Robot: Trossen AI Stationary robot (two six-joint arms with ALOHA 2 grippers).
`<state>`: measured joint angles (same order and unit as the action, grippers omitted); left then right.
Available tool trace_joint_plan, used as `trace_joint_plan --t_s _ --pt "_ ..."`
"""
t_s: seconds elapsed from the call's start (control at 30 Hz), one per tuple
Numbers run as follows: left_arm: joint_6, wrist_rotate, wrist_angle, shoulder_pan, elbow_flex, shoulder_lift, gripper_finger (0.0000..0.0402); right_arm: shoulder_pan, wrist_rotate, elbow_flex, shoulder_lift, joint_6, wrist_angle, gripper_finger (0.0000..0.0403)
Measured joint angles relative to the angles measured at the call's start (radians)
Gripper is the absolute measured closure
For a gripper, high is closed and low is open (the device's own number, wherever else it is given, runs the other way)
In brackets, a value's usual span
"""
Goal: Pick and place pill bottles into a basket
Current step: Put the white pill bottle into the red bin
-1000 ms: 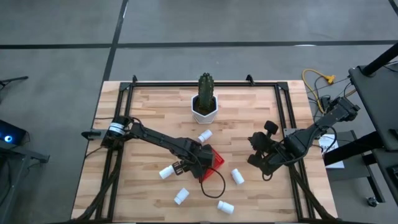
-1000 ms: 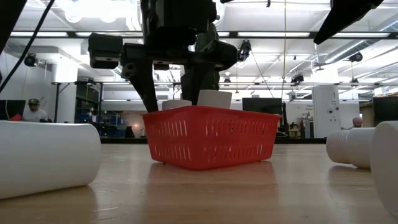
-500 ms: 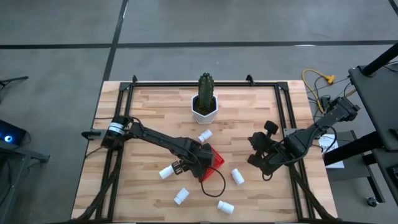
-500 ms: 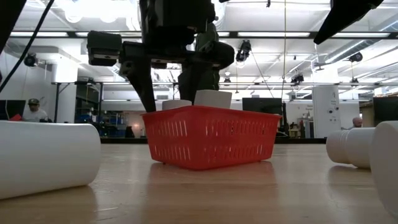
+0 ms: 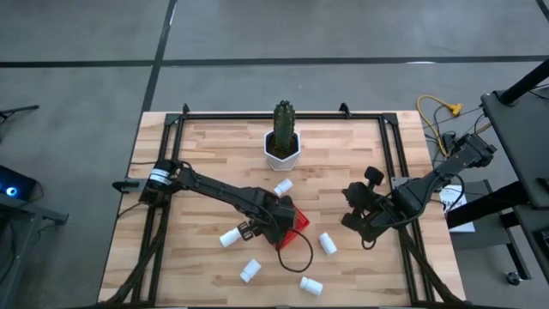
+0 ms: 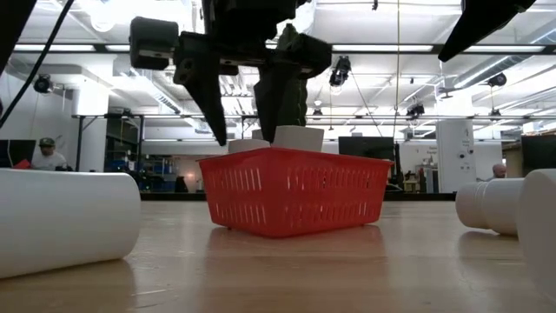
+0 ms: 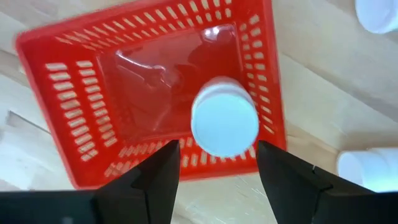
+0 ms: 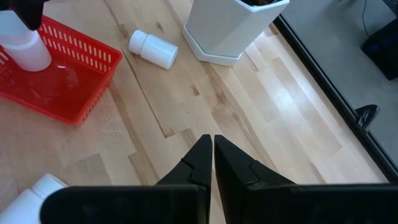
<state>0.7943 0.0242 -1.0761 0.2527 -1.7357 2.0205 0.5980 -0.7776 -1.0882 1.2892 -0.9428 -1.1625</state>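
Note:
The red basket (image 5: 299, 222) sits mid-table. One white pill bottle (image 7: 224, 124) stands upright inside it, its cap showing above the rim (image 6: 300, 136). My left gripper (image 7: 217, 177) hangs open just above that bottle and touches nothing; it hovers over the basket (image 6: 295, 187) in the low view. Loose pill bottles lie around the basket: one behind it (image 5: 283, 186), one to its left (image 5: 229, 236), one to its right (image 5: 328, 244), and others nearer the front (image 5: 250, 271). My right gripper (image 8: 213, 155) is shut and empty, right of the basket.
A white hexagonal pot with a cactus (image 5: 282, 148) stands at the back middle. A black frame rail (image 5: 395, 163) runs round the tabletop. Bare wood lies between the basket and the right arm (image 5: 403, 202). A person (image 6: 48, 155) shows far off in the room.
My left gripper has lifted slightly above the basket, leaving the bottle standing inside. The right arm has not moved.

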Motion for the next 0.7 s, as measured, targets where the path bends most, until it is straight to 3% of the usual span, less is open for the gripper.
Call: trace_joint_plan --t_s 0.37,0.7 --pt "-0.033 -0.001 -0.099 0.006 -0.007 -0.014 0.0208 0.000 0.000 0.000 0.000 0.003 -0.001 0.0394" --pt "-0.057 -0.013 -0.044 0.011 -0.009 -0.116 0.0208 -0.001 -0.004 0.000 -0.003 0.006 -0.001 0.0394"
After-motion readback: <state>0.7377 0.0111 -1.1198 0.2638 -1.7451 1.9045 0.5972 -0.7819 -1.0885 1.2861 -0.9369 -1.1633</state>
